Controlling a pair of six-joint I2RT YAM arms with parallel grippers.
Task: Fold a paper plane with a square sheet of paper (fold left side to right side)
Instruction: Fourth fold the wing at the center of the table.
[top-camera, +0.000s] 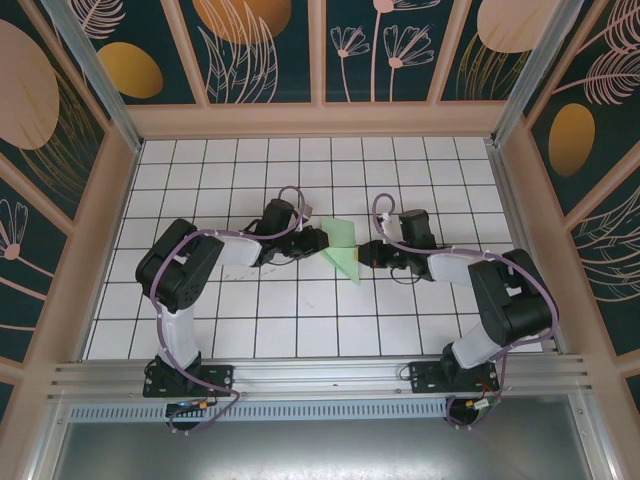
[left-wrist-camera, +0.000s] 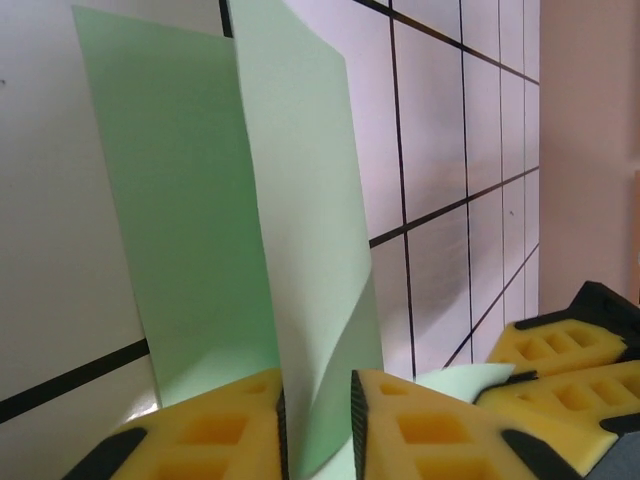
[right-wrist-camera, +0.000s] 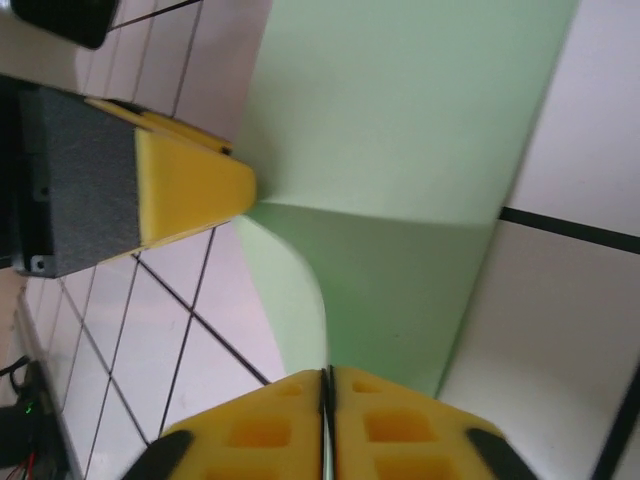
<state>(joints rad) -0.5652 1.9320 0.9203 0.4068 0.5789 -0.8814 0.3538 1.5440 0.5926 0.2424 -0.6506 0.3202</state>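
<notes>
White tiled counter (top-camera: 250, 330). Pinching square sheet of paper (top-camera: 342, 250) in shut right hand (right-wrist-camera: 327, 378); straddling its raised edge with barely open left hand (left-wrist-camera: 318, 390). Risking edge slipping, skewing crease.

paper (top-camera: 342, 252) pale green, plain; table (top-camera: 250, 330) white, black grid; fingertips (left-wrist-camera: 205, 440) yellow.

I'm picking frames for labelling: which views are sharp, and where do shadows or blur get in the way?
Top external: sharp, evenly lit, walls splayed by the wide lens. Left wrist: paper crisp, its left face shaded; yellow fingers soft. Right wrist: soft throughout, paper's lower half shaded.
</notes>
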